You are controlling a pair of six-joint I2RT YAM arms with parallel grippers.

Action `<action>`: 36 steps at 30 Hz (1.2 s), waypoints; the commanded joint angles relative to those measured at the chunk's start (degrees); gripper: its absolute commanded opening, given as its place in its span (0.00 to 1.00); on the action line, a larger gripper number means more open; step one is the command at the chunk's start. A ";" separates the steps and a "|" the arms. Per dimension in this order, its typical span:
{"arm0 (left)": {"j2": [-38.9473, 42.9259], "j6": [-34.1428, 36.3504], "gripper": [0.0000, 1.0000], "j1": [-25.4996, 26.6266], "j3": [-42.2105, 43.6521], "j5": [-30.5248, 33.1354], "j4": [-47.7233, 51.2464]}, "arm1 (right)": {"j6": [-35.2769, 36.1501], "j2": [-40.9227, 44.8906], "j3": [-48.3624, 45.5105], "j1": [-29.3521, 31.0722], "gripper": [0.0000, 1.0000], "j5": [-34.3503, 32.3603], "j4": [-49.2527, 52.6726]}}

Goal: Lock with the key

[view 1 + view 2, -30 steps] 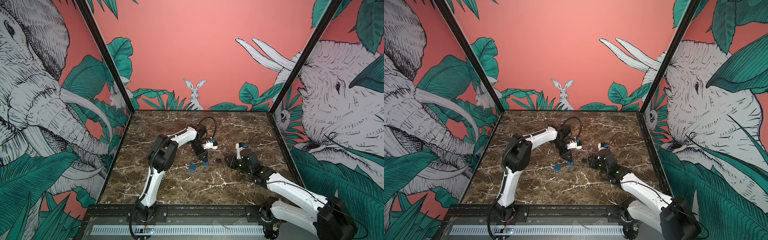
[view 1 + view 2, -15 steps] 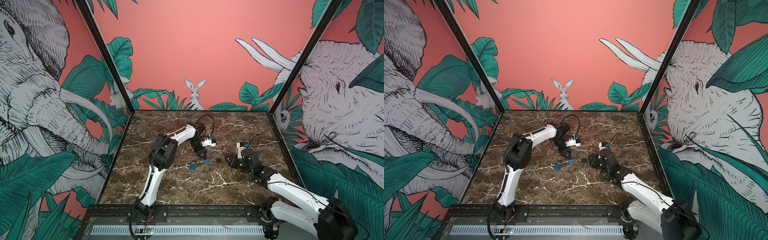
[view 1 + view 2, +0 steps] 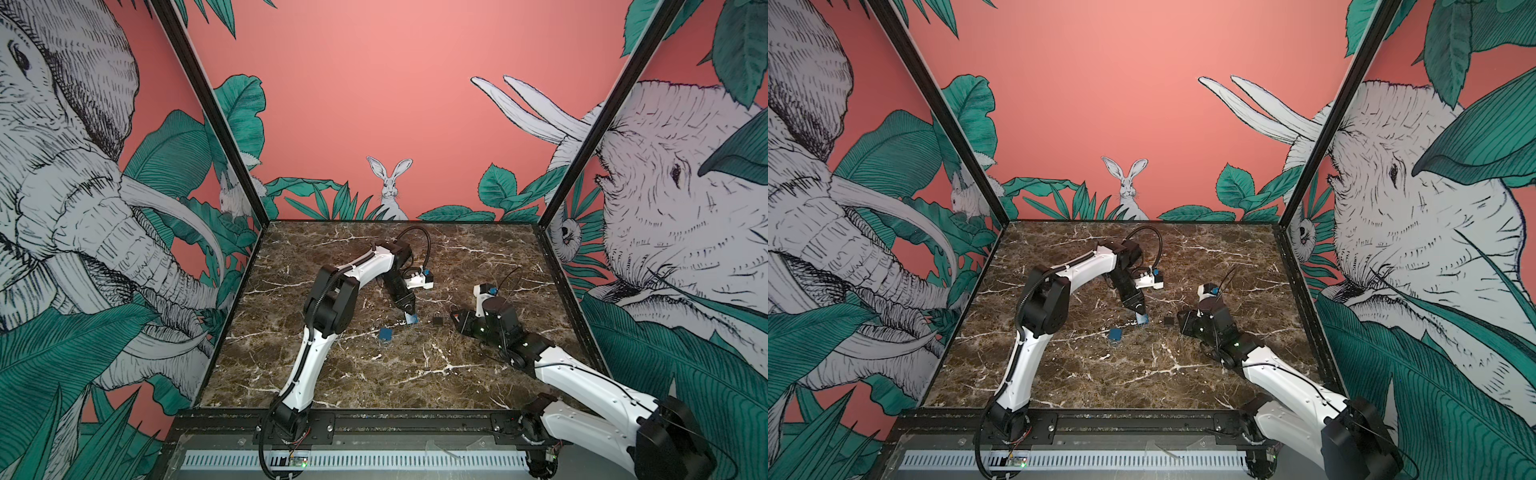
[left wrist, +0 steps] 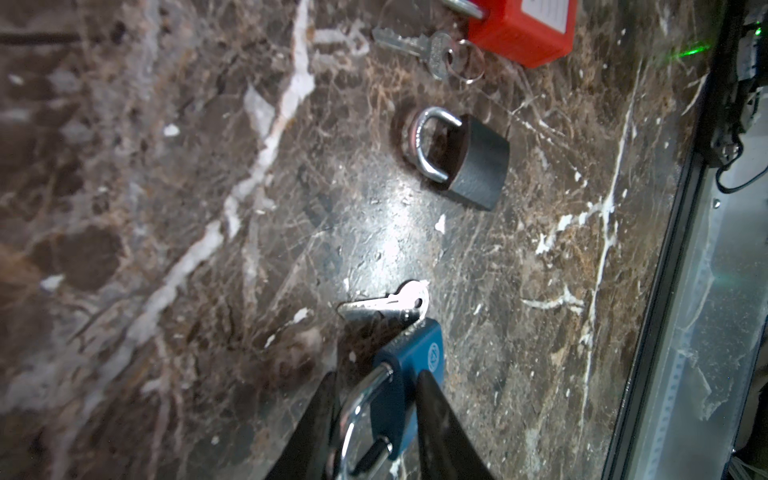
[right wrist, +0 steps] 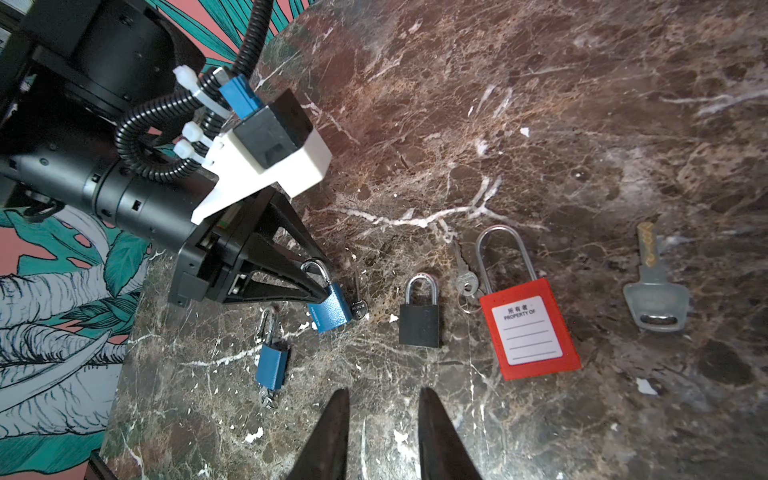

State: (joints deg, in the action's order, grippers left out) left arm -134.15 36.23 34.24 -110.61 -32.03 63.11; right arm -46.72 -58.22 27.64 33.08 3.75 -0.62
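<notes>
The blue padlock (image 4: pixel 411 357) sits just below the middle of the frame in both top views, propped at a tilt on the counter (image 5: pixel 540 104), with its small key (image 4: pixel 390 305) lying flat at its base and not inserted. The left hand (image 4: pixel 374 374) brackets the shackle end of this padlock with its jaws narrowly apart. One finger lies against the body, but a firm clamp cannot be confirmed. The right hand (image 5: pixel 382 392) is held up above the counter with its jaws partly apart and holds nothing. The step in hand appears to be steadying the lock so that the key can be fetched. Grip the body rather than the round shackle, and turn the keyway toward the right hand. Take the thin key by its bow, since the blade offers little to pinch. Whether the shackle is seated cannot be told. Clearance is tight: in a top view the black padlock (image 3: pixel 437 320) lies just right of the blue one, between the two hands, and a second blue padlock (image 3: pixel 385 333) lies near its lower left. The red padlock (image 5: pixel 528 328) and the large key (image 5: pixel 654 299) lie beyond the black one. Open counter remains toward the back wall and across the lower part of the frame, so withdraw that way.
</notes>
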 commanded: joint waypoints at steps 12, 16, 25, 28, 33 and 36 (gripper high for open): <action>-0.94 1.21 0.39 -1.12 -1.04 3.95 -0.33 | 0.72 -2.18 0.82 -0.55 0.34 0.08 -1.70; -0.08 0.84 0.42 -1.10 -1.54 4.62 -0.81 | 1.28 -1.30 1.45 -0.50 0.40 -0.06 -0.59; 5.66 -4.18 0.97 -1.28 -0.52 8.75 -7.54 | 3.06 -1.38 4.40 -0.56 0.44 0.08 1.85; 9.78 -11.52 0.98 -1.65 3.22 16.64 -17.22 | 4.08 -1.18 6.02 -0.56 0.44 0.47 3.51; 22.92 -26.61 0.97 -5.86 18.49 22.44 -37.28 | 4.35 -2.72 9.21 -0.26 0.44 1.71 5.95; 33.34 -31.48 0.97 -6.55 29.99 22.21 -46.53 | 4.20 -3.51 10.30 0.70 0.44 1.68 6.56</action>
State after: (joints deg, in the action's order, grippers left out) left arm -110.45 13.74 28.67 -87.07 -12.14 29.50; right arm -43.27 -60.90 36.38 33.10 5.02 4.64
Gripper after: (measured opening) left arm 0.975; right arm 0.443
